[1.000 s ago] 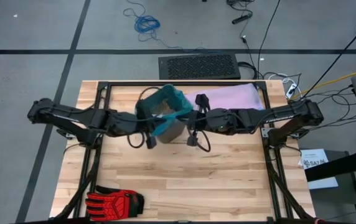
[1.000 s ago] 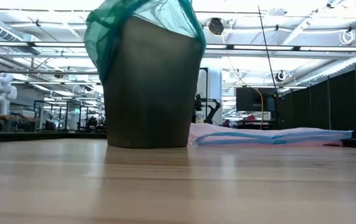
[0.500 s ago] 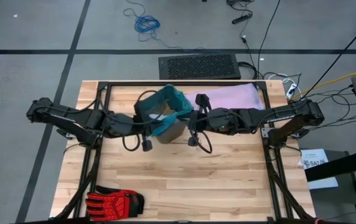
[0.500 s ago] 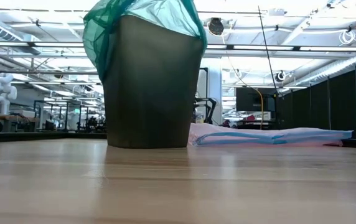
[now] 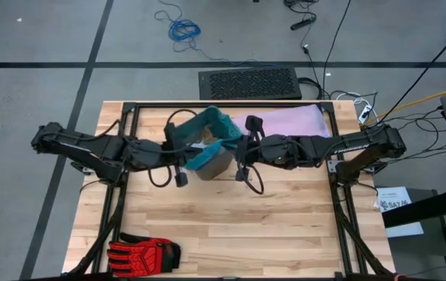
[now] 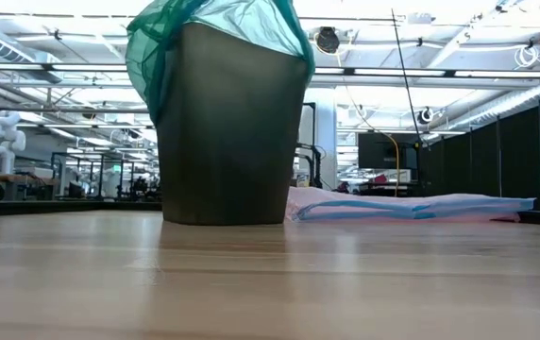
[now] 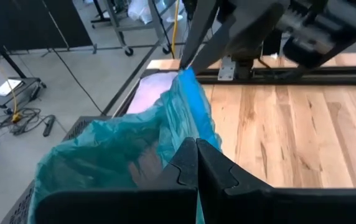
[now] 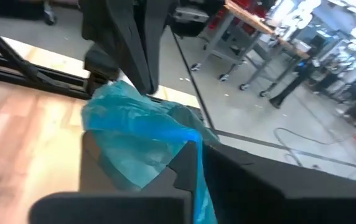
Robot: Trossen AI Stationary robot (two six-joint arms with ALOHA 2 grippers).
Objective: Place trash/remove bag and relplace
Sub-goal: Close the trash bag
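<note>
Between the two grippers stands a dark bin [image 6: 232, 127] lined with the thin translucent teal-green plastic bag [image 5: 217, 125]. The left gripper [image 7: 196, 163] pinches the bag's edge with fingers pressed together; the right gripper [image 8: 198, 160], opposite, clamps the bag's other side. A pale lilac bag [image 5: 285, 121] lies beyond.

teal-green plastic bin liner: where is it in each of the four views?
High view: the thin translucent teal-green plastic bin liner sits at centre back, between both arms.
Low view: it drapes over the dark bin, upper left.
Left wrist view: it fills the lower left, pinched in the left gripper.
Right wrist view: centre, pinched in the right gripper.
Shared landmark: the pale lilac bag, low view, left wrist.
</note>
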